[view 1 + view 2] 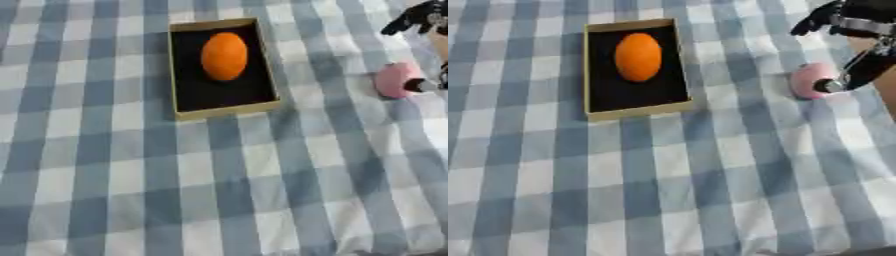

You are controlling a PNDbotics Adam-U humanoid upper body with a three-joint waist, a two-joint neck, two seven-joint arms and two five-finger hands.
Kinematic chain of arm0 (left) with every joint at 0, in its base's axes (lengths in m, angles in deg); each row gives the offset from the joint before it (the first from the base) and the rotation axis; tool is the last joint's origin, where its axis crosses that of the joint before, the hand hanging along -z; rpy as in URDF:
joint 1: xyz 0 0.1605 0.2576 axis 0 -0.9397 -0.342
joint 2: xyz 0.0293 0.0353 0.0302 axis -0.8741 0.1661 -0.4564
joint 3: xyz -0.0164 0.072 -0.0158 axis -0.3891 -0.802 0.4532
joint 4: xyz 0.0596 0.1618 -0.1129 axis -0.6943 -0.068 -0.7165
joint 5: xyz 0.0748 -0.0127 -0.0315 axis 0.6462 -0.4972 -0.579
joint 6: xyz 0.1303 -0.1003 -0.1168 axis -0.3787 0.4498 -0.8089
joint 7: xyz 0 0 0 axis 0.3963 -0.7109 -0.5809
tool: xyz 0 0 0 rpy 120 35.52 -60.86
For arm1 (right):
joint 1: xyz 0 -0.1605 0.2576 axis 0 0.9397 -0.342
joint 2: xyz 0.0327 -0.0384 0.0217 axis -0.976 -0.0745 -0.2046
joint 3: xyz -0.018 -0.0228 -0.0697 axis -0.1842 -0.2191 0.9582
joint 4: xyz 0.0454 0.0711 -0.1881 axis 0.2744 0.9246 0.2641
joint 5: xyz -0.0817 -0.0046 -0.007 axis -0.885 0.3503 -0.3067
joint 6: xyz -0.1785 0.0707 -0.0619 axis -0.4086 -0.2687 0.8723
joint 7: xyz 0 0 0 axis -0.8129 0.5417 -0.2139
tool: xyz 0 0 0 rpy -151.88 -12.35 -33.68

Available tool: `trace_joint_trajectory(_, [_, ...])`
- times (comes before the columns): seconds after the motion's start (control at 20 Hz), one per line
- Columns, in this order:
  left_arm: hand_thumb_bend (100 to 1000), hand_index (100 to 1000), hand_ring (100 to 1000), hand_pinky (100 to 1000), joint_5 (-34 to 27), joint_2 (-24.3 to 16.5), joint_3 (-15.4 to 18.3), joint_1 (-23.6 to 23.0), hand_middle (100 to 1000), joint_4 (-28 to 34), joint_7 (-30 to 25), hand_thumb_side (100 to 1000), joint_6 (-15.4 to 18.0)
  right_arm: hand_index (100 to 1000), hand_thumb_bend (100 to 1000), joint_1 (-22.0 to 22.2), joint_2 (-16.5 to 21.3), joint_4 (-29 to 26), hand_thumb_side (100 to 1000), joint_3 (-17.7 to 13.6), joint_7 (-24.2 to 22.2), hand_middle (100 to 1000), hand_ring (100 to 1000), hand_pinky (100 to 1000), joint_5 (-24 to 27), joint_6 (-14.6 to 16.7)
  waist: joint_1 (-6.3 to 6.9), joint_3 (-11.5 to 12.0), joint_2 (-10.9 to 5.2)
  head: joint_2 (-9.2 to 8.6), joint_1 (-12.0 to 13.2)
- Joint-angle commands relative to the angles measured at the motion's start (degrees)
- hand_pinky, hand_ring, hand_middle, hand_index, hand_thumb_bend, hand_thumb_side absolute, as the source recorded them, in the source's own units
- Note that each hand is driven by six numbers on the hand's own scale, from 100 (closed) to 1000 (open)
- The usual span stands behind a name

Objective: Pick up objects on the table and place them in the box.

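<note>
A shallow box (226,110) with a tan rim and a black inside lies at the upper middle of the table. An orange oval object (224,56) rests in its far half. To the box's right a round pink object (807,80) sits on the cloth. My right hand (861,24) comes in from the upper right corner and hovers over the pink object. Its fingers are spread, and one dark fingertip (831,86) touches the object's right side while the other fingers stay above and apart from it. My left hand shows in neither view.
A blue and white checked cloth (219,190) covers the whole table. A tan strip shows at the right edge beyond the hand.
</note>
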Motion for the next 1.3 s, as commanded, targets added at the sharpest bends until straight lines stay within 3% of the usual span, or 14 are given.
trace_joint_trajectory(0.05, [100,847,842,852,0.1,-1.6,0.6,0.5,740,0.9,-0.1,730,0.1,906,490,-0.2,1.9,1.9,138,-1.3,1.1,804,869,764,-1.9,-1.2,0.08,-0.1,-1.17,-0.79,0.0])
trace_joint_trajectory(0.7, [100,847,843,852,0.0,-1.4,0.6,0.3,740,0.9,-0.1,733,0.0,872,500,-0.8,0.0,9.0,158,-0.7,2.1,770,859,759,-4.5,-1.1,0.65,0.0,-1.02,-1.09,-0.1])
trace_joint_trajectory(1.3, [100,847,843,851,0.0,-1.3,0.5,0.3,741,0.9,-0.2,735,-0.1,800,493,-2.2,-1.5,9.2,148,0.4,1.6,699,825,719,-1.7,-0.1,0.77,0.1,-0.93,-0.93,-0.3])
